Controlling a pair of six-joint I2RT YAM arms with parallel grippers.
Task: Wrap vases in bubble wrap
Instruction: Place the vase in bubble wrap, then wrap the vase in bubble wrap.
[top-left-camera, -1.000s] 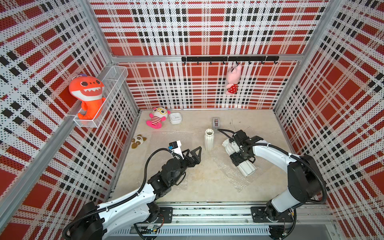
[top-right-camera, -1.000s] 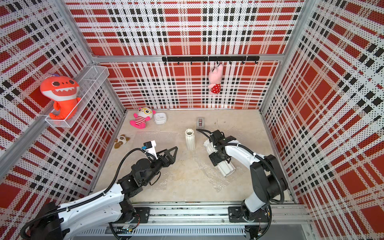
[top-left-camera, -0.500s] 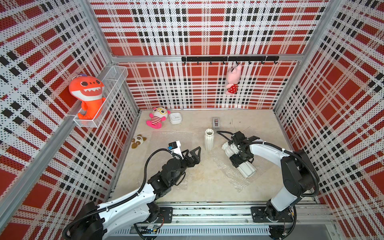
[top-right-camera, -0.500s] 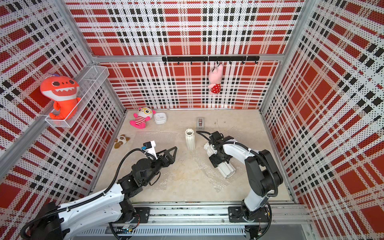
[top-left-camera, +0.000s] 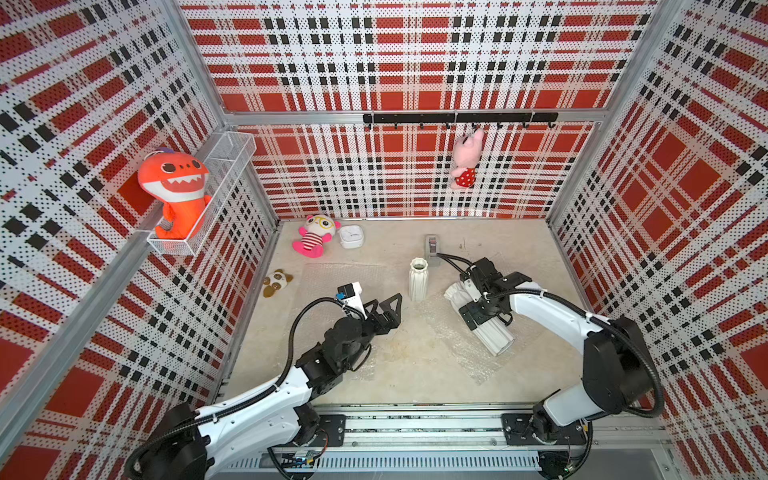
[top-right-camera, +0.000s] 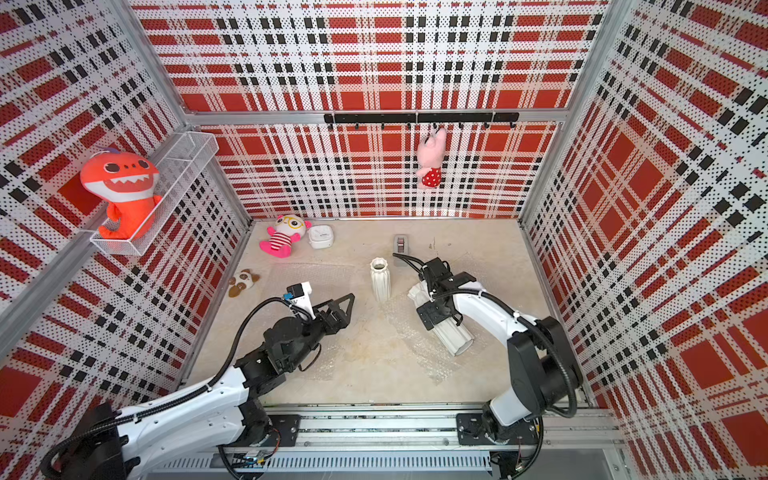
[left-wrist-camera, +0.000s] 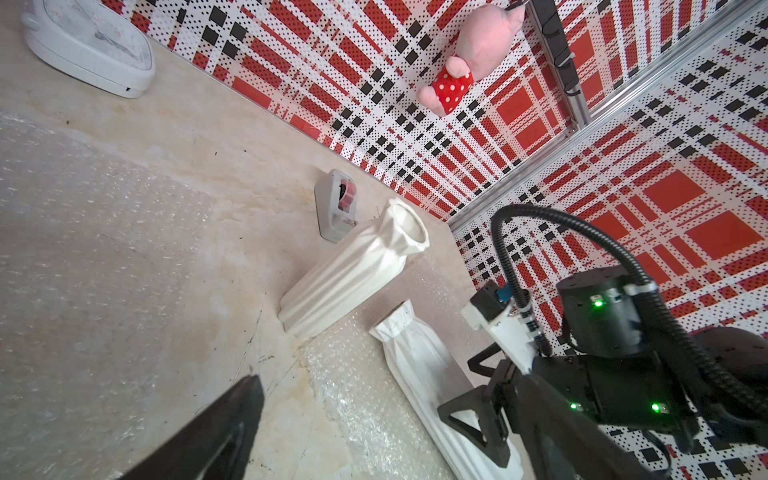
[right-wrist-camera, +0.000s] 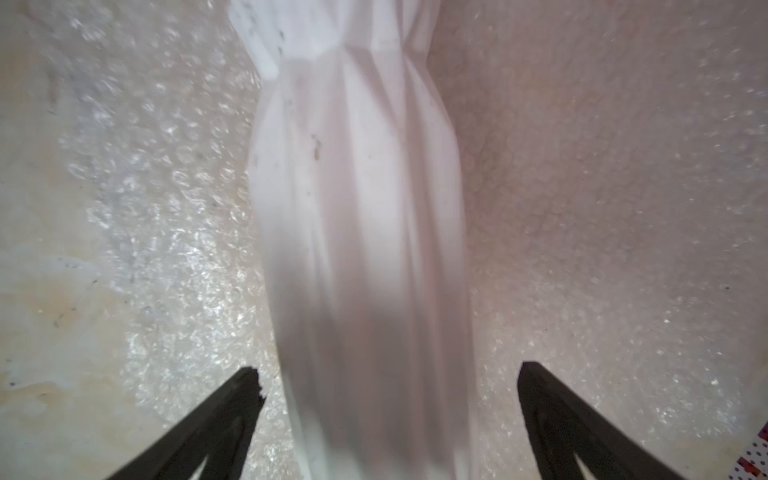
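Beside the small vase (top-left-camera: 417, 282), which stands upright, the big vase (top-left-camera: 496, 338) lies on its side on a sheet (top-left-camera: 469, 363) of bubble wrap. Its neck points toward the small vase without touching it. Your right claw (right-wrist-camera: 388, 374) straddles the big vase's body, released. In the right wrist view both fingers stand clear of the ribbed sides, with wrap showing in each gap, so nothing is grasped. On the small vase's opposite side, your left claw (top-left-camera: 386, 305) hangs above the worktop (top-left-camera: 399, 374), spread wide and empty, near the spare sheet (top-left-camera: 332, 278) lying flat there.

By my reading, you are at the laying-down step. The big vase is placed, no wrap covers it yet, and the small vase is untouched, so most of the job lies ahead.

Next you need an edge of the sheet. Lift the right claw off the vase, take it to the sheet's edge farthest from the small vase, pinch the film and fold it over the body. The film looks thin and lies flat, so bring the fingertips in low. The vase may roll when you tug, so your left claw could steady it. The tape (top-left-camera: 432, 245) waits just behind the small vase.
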